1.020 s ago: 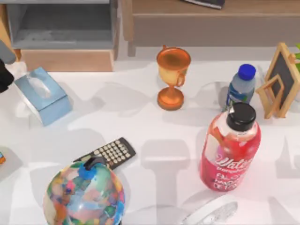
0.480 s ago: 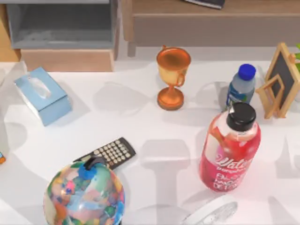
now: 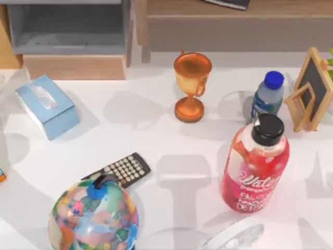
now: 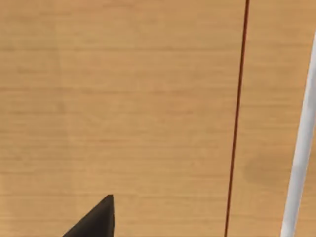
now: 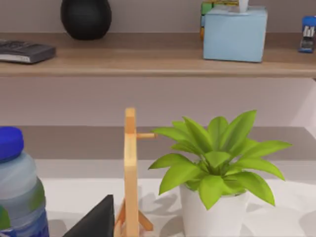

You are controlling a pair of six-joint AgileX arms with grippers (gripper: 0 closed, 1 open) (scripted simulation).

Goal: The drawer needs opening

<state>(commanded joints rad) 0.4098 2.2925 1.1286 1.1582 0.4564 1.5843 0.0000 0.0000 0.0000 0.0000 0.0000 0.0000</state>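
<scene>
Counter (image 3: 171, 151): white, crowded, cabinet and shelf unit along its far edge.

Near row: multicoloured globe (image 3: 93, 216); black remote (image 3: 120, 170) just behind it; red bottle with a black cap (image 3: 256, 172) toward the right.

Middle row: blue tissue box (image 3: 47, 105) at the left; copper trophy (image 3: 191, 86) in the centre; water bottle with a blue cap (image 3: 268, 96) and small chalkboard easel (image 3: 311, 88) at the right. The potted plant (image 5: 217, 168) stands just beside the easel in the right wrist view.

Far edge: wide grey-lined compartment (image 3: 70, 28) with a pale wood front. To its left is the drawer (image 3: 7, 49), which I see from above as a narrow orange-tan sliver at the counter's far left.

Task status: I judge the opening as not yet shown done. The sliver does not tell me how far out the drawer sits. What remains, as I read it, is a hold on the front and a pull.

Left claw (image 4: 96, 219): close against an orange-tan wooden panel crossed by a thin dark line, which I take for the drawer front. I see one dark tip and a long pale bar handle at the right. Apart, together or clamped, I cannot tell. Contact with the wood is not clear either.

Right claw (image 5: 96, 219): idle at the right side, near the easel. I cannot tell its state.
</scene>
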